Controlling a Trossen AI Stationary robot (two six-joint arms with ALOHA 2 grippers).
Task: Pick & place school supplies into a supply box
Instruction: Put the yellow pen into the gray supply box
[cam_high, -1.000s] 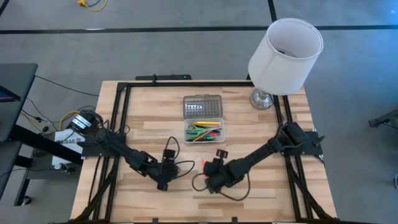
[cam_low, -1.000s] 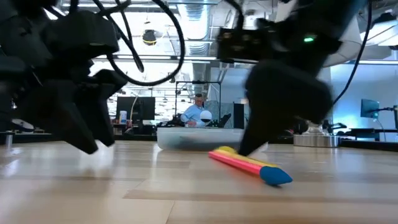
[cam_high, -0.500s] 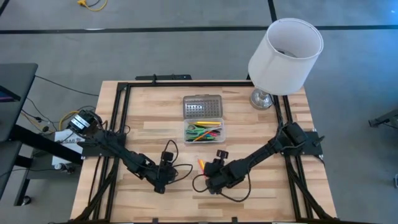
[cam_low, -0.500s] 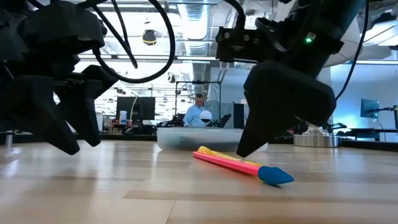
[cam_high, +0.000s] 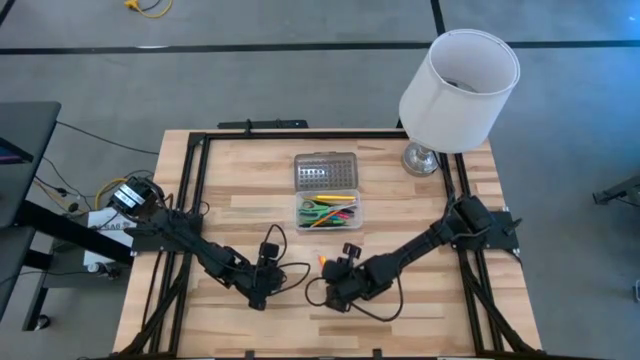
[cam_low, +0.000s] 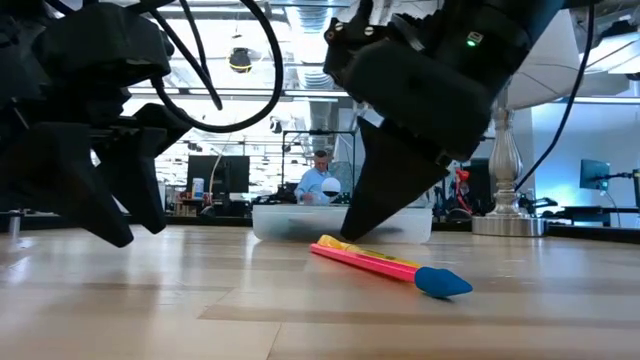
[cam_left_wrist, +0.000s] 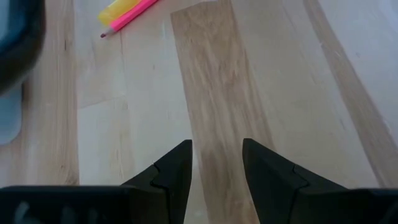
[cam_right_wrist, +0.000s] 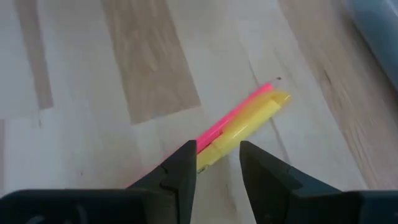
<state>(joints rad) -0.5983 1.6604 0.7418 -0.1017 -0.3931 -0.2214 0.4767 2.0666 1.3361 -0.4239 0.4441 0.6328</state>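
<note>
Pink pencil (cam_right_wrist: 231, 116) beside yellow highlighter (cam_right_wrist: 245, 129) — right tool (cam_right_wrist: 216, 163) open above.

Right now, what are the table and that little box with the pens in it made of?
The table looks like pale wood with a smooth finish: grain lines and joined planks show across its top. The supply box looks like clear plastic, since the coloured pens inside show through its walls. Its open lid looks grey and dotted; probably plastic too, though that is harder to tell.
</note>
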